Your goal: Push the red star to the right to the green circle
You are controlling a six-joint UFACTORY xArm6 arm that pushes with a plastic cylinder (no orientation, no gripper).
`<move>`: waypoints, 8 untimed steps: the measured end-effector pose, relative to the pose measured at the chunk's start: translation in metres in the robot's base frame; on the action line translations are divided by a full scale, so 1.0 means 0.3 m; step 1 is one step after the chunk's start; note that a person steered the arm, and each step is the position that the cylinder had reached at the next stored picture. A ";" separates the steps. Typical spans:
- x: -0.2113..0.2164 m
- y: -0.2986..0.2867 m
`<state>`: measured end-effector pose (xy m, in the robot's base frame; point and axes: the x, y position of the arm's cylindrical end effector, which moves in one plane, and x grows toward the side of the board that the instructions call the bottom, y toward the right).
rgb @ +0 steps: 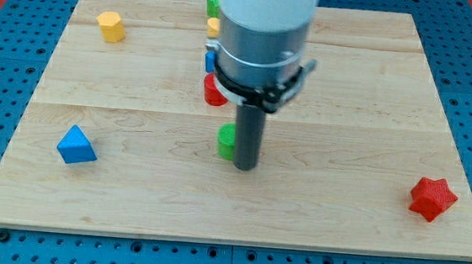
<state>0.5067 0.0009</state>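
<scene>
The red star (432, 198) lies near the board's bottom right corner. A green block (227, 140), partly hidden by the rod so its shape is unclear, sits at the board's middle. My tip (245, 166) rests on the board just right of that green block, touching or nearly touching it, and far left of the red star. Another green block (213, 4) peeks out at the view's top behind the arm.
A yellow hexagon block (110, 26) is at top left and a blue triangle (76, 146) at left. A red block (214, 91), a blue block (209, 61) and a yellow block (213, 26) are partly hidden by the arm above the tip.
</scene>
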 end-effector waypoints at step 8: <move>0.314 1.073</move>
<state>0.6008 0.3228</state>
